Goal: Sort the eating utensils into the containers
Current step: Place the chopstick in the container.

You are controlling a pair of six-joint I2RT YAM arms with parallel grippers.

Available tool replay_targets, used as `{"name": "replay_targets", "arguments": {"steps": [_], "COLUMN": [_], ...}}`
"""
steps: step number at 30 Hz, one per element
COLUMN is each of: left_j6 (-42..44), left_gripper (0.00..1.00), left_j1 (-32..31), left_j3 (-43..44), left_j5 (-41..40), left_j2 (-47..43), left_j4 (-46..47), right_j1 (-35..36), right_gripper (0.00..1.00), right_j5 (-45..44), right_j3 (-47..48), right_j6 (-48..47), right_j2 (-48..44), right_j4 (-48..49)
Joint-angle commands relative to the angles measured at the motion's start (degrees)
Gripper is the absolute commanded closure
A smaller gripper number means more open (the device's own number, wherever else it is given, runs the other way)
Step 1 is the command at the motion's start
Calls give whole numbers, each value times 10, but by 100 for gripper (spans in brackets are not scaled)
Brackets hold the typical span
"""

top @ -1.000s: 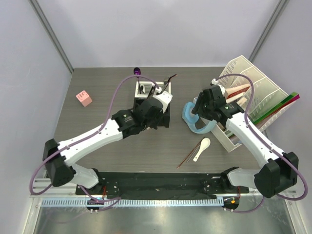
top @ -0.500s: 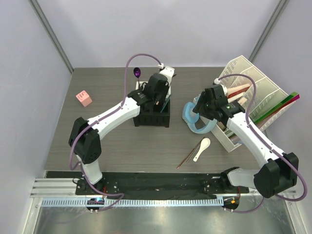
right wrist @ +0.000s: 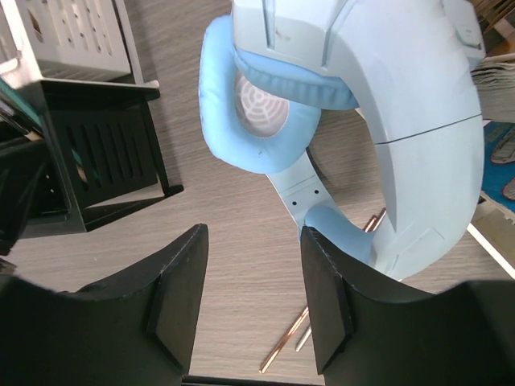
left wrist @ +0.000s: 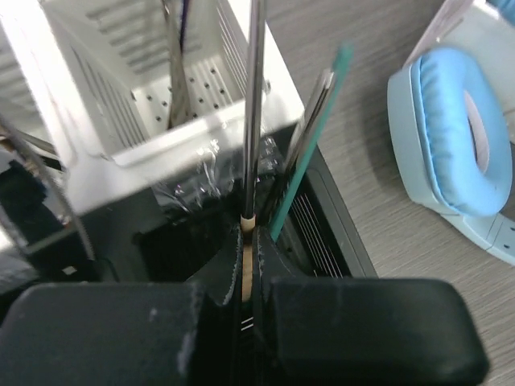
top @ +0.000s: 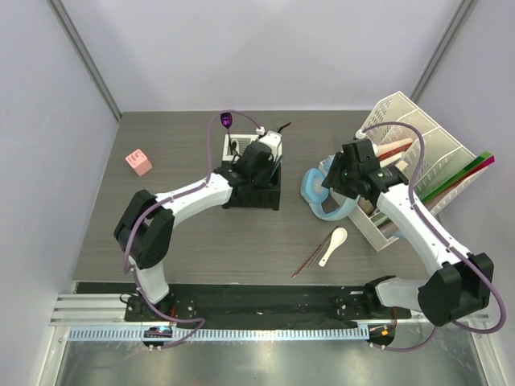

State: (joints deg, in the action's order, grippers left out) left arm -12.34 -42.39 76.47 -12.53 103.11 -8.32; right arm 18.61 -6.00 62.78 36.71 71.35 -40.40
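The black caddy [top: 259, 195] stands at the table's middle back, with a white compartment [top: 236, 145] behind it. A purple spoon [top: 226, 121] stands in it. My left gripper [top: 260, 158] hovers over the caddy, shut on a slim utensil [left wrist: 254, 121] with a silvery shaft and tan end, held upright above a black compartment [left wrist: 322, 233]. A green-patterned piece [left wrist: 312, 141] leans beside it. My right gripper [top: 328, 182] is open and empty above the table [right wrist: 253, 241]. Brown chopsticks [top: 314, 252] and a white soup spoon [top: 333, 244] lie on the table; the chopsticks also show in the right wrist view [right wrist: 283, 341].
Light blue headphones [top: 319, 199] lie just below my right gripper [right wrist: 354, 88]. A big white slotted rack [top: 420, 165] stands at the right. A small pink block [top: 138, 162] sits at the left.
My left arm lifted and swung up over the caddy, then came down a little with the slim utensil. The right gripper has hardly moved.
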Motion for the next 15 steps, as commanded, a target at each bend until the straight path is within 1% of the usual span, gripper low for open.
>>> {"name": "replay_targets", "arguments": {"steps": [1, 3, 6, 11, 12, 13, 15], "left_j6": [-29, -30, -29, -24, -23, -23, -20], "left_gripper": [100, 100, 100, 99, 96, 90, 83], "left_j1": [-3, -4, -6, -12, -12, -13, -14], "left_j3": [-43, -65, -77, -83, -85, -86, -88], "left_j5": [11, 7, 14, 13, 13, 12, 7], "left_j2": [-21, -26, -22, -28, -33, -41, -54], "left_j4": [112, 137, 148, 133, 131, 126, 107], "right_j1": [-3, -3, -2, -3, -3, -3, -3], "right_gripper": [45, 45, 45, 45, 45, 45, 45], "right_j5": [17, 21, 30, 33, 33, 33, 32], "right_j3": [36, 31, 25, 27, 28, 28, 28], "right_j6": [-22, -19, -19, -7, -3, -2, 2], "right_j2": [16, 19, 23, 30, 33, 34, 38], "right_j4": [-20, -19, -22, -24, -25, -22, -22]}}
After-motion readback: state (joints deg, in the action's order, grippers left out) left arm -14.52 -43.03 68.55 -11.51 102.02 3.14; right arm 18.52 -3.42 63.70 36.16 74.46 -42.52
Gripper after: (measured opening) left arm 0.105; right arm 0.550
